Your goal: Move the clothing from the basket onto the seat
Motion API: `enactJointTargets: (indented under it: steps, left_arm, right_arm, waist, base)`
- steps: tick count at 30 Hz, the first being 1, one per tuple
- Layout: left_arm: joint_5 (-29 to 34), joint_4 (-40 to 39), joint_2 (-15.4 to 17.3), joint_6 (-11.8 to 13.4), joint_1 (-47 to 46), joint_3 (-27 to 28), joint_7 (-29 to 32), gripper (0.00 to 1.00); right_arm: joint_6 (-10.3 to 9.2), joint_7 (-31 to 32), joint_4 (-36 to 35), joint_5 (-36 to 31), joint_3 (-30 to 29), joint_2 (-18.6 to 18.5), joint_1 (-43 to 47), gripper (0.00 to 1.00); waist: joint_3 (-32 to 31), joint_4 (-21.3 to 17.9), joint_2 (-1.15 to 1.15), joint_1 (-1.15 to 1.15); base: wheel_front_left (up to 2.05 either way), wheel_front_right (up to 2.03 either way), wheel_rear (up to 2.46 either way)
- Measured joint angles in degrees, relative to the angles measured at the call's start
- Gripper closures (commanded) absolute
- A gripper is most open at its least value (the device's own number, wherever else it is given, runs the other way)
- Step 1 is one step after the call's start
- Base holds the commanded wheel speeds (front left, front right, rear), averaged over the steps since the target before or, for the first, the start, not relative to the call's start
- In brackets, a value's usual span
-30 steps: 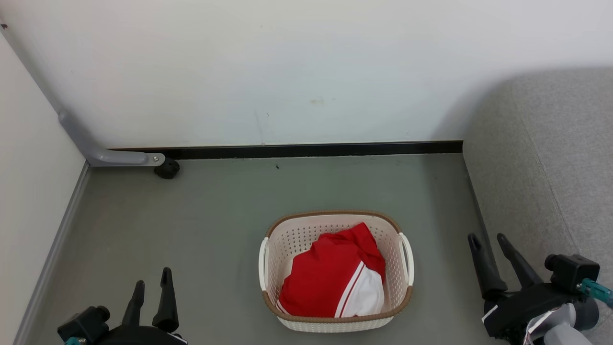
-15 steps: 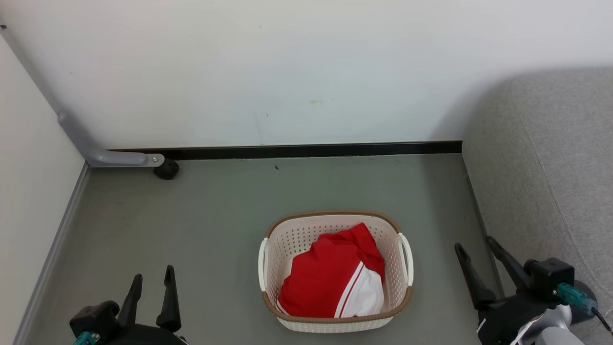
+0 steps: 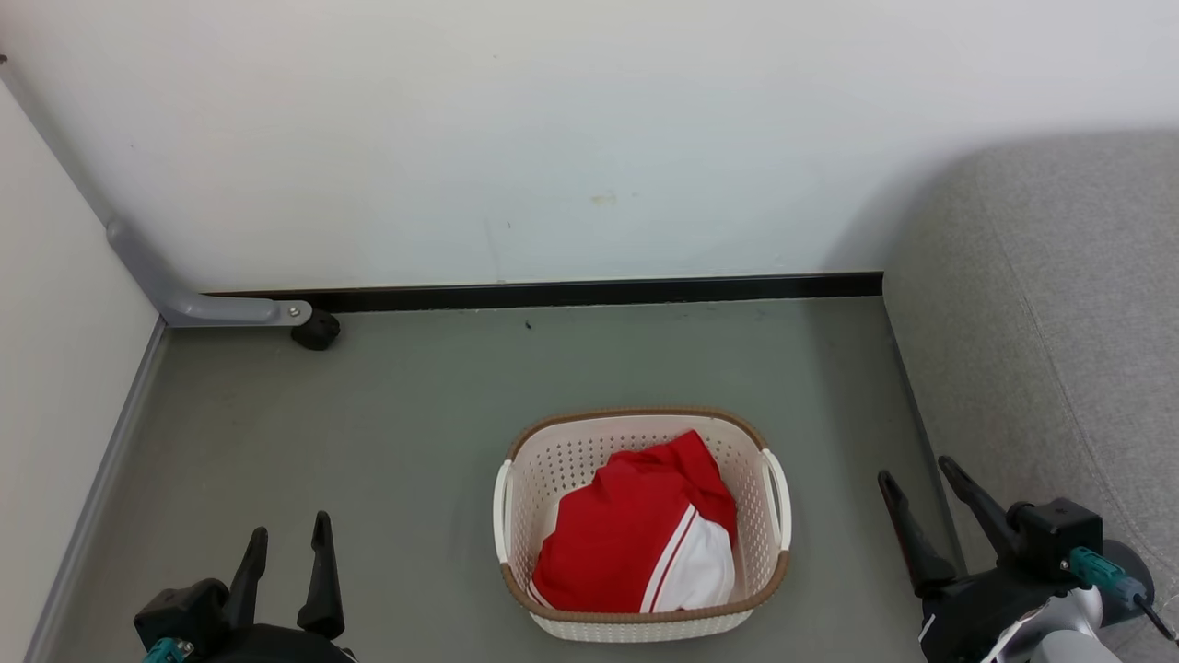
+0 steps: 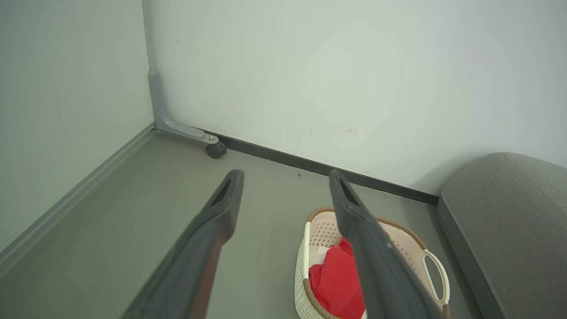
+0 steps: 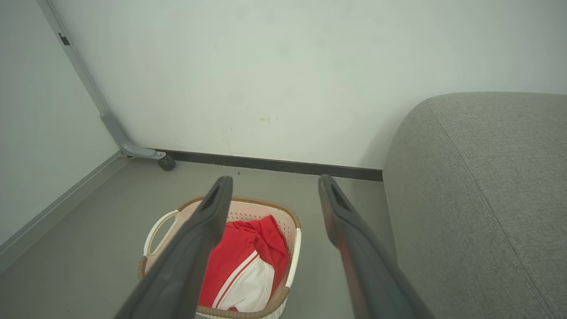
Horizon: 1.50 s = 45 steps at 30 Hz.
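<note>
my right claw (image 3: 916, 471) has sunk lower and swung a little inward since a second ago, and its fingers now lean left. my left claw (image 3: 289, 527) has barely stirred. the whole head view has also slipped a touch, so that is my head moving, not the basket (image 3: 636, 413).

both claws are spread as wide as they go and hold nothing. the basket sits on the floor (image 3: 368, 442) between them, ahead and left of the right claw, ahead and right of the left one, apart from both. the clothes (image 3: 626, 543) lie bundled inside it, red with a white panel toward me, untouched. the seat (image 3: 1041, 322) rises just right of the right claw and runs on ahead of it.

i judge the claws stand wide because soft cloth wants a broad bite. the right one is near both basket and seat, so it looks the natural one to reach in. nothing lies on the seat yet.
</note>
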Motion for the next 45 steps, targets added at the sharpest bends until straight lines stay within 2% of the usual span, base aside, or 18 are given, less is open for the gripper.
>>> enactJointTargets:
  steps: [11, 22, 36, 45]
  left_arm:
    - [0.8, -0.2, -0.3, -0.5, 0.0, 0.7, 0.0, 0.0]
    - [1.4, -2.3, -1.0, -0.9, -0.2, 0.8, 0.0, 0.0]
    - [2.4, -6.3, -1.8, -1.0, -8.3, -2.9, 0.0, 0.0]
    - [4.4, -7.0, -0.8, -1.3, -14.6, -6.7, 0.0, 0.0]
  right_arm:
    - [0.0, 0.0, -0.2, -0.7, -0.8, 0.7, 0.2, 0.0]
    - [0.01, 0.0, -2.3, -1.7, -1.7, 0.9, 0.0, 0.0]
    - [0.08, 0.0, -7.2, -4.2, -2.9, 0.9, -6.2, 0.0]
    - [0.25, -0.1, -9.4, -5.0, -3.1, 2.3, -10.6, 0.0]
  waist:
    - [0.5, -0.5, 0.0, 0.0]
    - [4.2, -1.4, 0.0, 0.0]
    - [14.3, -2.8, 0.0, 0.01]
    - [21.5, -4.2, 0.01, 0.01]
  base:
    - [0.0, 0.0, 0.0]
    - [0.0, 0.0, 0.0]
    - [0.0, 0.0, 0.0]
    - [0.0, 0.0, 0.0]
